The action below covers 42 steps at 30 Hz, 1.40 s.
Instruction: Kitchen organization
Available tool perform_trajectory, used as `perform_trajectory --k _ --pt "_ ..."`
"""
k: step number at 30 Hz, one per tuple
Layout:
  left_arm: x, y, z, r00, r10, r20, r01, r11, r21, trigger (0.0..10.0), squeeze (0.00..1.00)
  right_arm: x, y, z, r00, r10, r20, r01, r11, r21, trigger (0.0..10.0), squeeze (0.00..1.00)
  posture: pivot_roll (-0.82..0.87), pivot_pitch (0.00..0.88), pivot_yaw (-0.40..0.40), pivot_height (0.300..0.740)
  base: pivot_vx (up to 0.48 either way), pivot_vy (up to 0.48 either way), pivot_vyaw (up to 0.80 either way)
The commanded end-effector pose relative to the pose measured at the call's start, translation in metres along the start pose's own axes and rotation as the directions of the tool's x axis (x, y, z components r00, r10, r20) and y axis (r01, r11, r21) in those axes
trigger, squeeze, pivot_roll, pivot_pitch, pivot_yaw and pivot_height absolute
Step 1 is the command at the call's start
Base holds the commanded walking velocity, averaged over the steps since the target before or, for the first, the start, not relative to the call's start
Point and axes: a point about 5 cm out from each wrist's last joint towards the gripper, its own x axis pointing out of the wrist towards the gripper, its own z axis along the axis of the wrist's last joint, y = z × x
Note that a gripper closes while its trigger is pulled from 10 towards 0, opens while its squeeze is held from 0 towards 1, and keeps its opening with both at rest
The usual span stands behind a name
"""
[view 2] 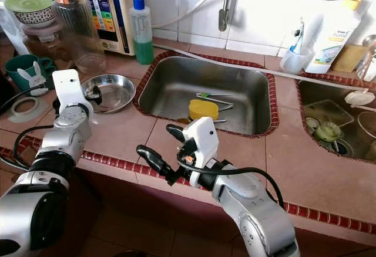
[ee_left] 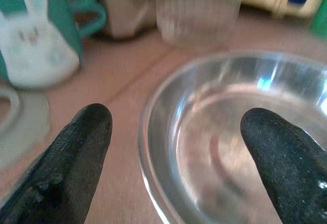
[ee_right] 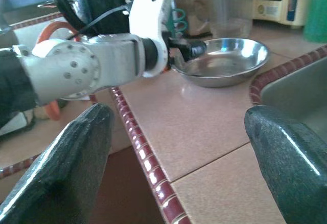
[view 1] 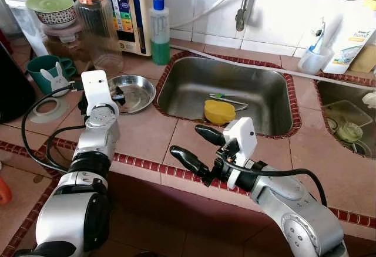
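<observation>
The tiled bench (view 1: 147, 134) holds a steel sink (view 1: 226, 87) with a yellow sponge (view 1: 219, 111) lying in its basin. Left of the sink sits a shallow steel bowl (view 1: 134, 93), nothing in it. The left end effector (ee_left: 173, 147) straddles the bowl's near rim, fingers spread and released; the left wrist view brings up a teal rabbit mug (ee_left: 33, 35) just beyond. The right end effector (view 1: 197, 145) hovers over the bench edge, fingers apart, gripping nothing. A green soap bottle (view 1: 159, 31) stands behind; the appliance labels are unreadable.
</observation>
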Motion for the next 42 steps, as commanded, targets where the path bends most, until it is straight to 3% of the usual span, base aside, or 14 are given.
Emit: perform_trajectory --k 1,8,11,12,13,14,15,30,42 --pt "0.001 0.000 -0.007 0.996 0.006 -0.084 -0.008 0.999 -0.033 10.0 0.00 -0.001 0.005 0.008 1.000 0.026 0.010 -0.026 0.999 -0.025 10.0 0.00 0.05 0.044 0.023 0.740 0.000 0.000 0.00" --pt "0.000 -0.008 -0.024 0.971 -0.057 -0.232 0.031 0.993 -0.118 10.0 0.00 -0.001 0.006 0.008 1.000 0.026 0.004 -0.026 0.999 -0.035 10.0 0.00 0.05 0.044 0.026 0.740 0.000 0.000 0.00" --pt "0.000 -0.008 -0.022 0.974 -0.061 -0.219 0.036 0.993 -0.115 10.0 0.00 -0.001 0.006 0.009 1.000 0.024 0.002 -0.024 0.999 -0.037 10.0 0.00 0.04 0.045 0.027 0.740 0.000 0.000 0.00" --pt "0.000 -0.008 -0.020 0.975 -0.059 -0.215 0.035 0.993 -0.115 7.6 0.00 -0.001 0.006 0.009 1.000 0.023 0.002 -0.023 0.999 -0.037 10.0 0.00 0.04 0.045 0.027 0.740 0.000 0.000 0.00" --pt "0.001 -0.009 -0.019 0.975 -0.060 -0.213 0.036 0.992 -0.117 4.3 0.00 0.000 0.006 0.009 1.000 0.021 0.002 -0.021 0.999 -0.038 10.0 0.00 0.05 0.045 0.026 0.740 0.000 0.000 0.00" --pt "0.001 -0.008 -0.019 0.975 -0.060 -0.214 0.034 0.992 -0.120 4.3 0.00 0.000 0.005 0.009 1.000 0.019 0.001 -0.019 0.999 -0.038 10.0 0.00 0.05 0.046 0.026 0.740 0.000 0.000 0.00" --pt "0.001 -0.007 -0.017 0.976 -0.053 -0.211 0.026 0.991 -0.129 0.0 0.00 0.000 0.005 0.008 1.000 0.017 0.000 -0.017 0.999 -0.039 10.0 0.00 0.05 0.046 0.026 0.740 0.000 0.000 0.00" --pt "0.004 0.005 -0.019 0.973 -0.002 -0.231 -0.040 0.983 -0.178 0.0 0.00 0.001 0.001 0.008 1.000 0.000 -0.003 0.000 0.999 -0.052 10.0 0.00 0.05 0.042 0.025 0.740 0.000 0.000 0.00" --pt "0.004 0.009 -0.023 0.965 0.022 -0.260 -0.068 0.983 -0.169 0.0 0.00 0.001 -0.002 0.008 1.000 -0.006 -0.008 0.005 0.998 -0.060 10.0 0.00 0.05 0.036 0.023 0.740 0.000 0.000 0.00"
